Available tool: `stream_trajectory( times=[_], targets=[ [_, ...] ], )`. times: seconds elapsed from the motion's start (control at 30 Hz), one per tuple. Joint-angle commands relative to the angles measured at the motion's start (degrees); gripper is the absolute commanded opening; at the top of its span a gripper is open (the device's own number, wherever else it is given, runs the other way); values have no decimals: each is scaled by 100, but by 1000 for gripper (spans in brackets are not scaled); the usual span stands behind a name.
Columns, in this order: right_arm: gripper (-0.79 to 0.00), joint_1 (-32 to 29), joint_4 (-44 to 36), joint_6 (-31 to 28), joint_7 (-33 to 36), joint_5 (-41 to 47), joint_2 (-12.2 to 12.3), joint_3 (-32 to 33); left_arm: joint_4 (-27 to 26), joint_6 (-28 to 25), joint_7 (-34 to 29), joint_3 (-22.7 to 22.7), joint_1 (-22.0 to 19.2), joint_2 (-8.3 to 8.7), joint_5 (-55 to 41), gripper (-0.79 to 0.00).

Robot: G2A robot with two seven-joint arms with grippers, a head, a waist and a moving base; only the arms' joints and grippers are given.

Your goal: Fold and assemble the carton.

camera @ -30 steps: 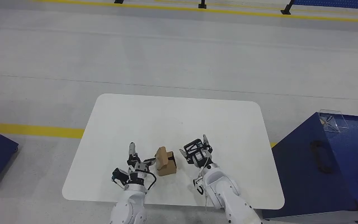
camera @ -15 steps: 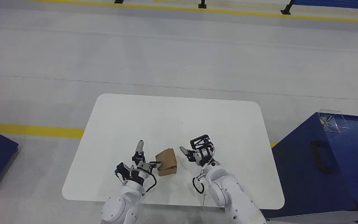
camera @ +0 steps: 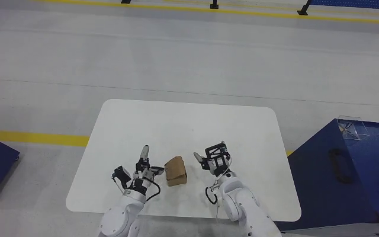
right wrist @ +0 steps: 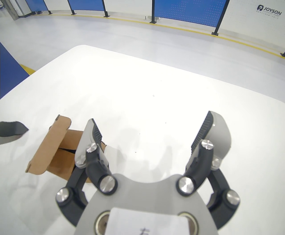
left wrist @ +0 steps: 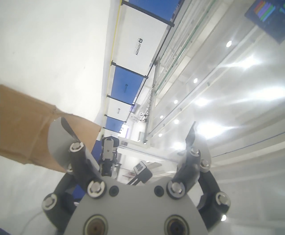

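A small brown carton lies on the white table near its front edge, between my two arms. Its flap stands open in the right wrist view. My left gripper is just left of the carton, open and empty, tilted up; the carton's side shows beside one finger. My right gripper hangs open just right of the carton, holding nothing. The right gripper points across the bare tabletop.
The table's far half is free white surface. A blue box with a clear holder on top stands off the table's right side. Yellow floor lines and blue barriers lie beyond.
Both grippers have drawn back from the carton, the left one moving left and the right one slightly right. The carton has stayed in place on the table.
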Motion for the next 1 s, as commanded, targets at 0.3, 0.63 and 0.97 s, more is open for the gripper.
stream_trajectory(
  times=[0.3,0.63,0.97],
  targets=[
    [0,33,-41,-15,228,342,-13,86,-343,592,-830,-380,92,189,1703,0],
    [0,209,359,237,105,350,-108,-269,453,1483,-2677,-497,-675,317,1604,0],
    [0,354,559,177,254,485,-165,-414,1074,1425,-3164,-99,-1005,381,2379,-18]
  ],
)
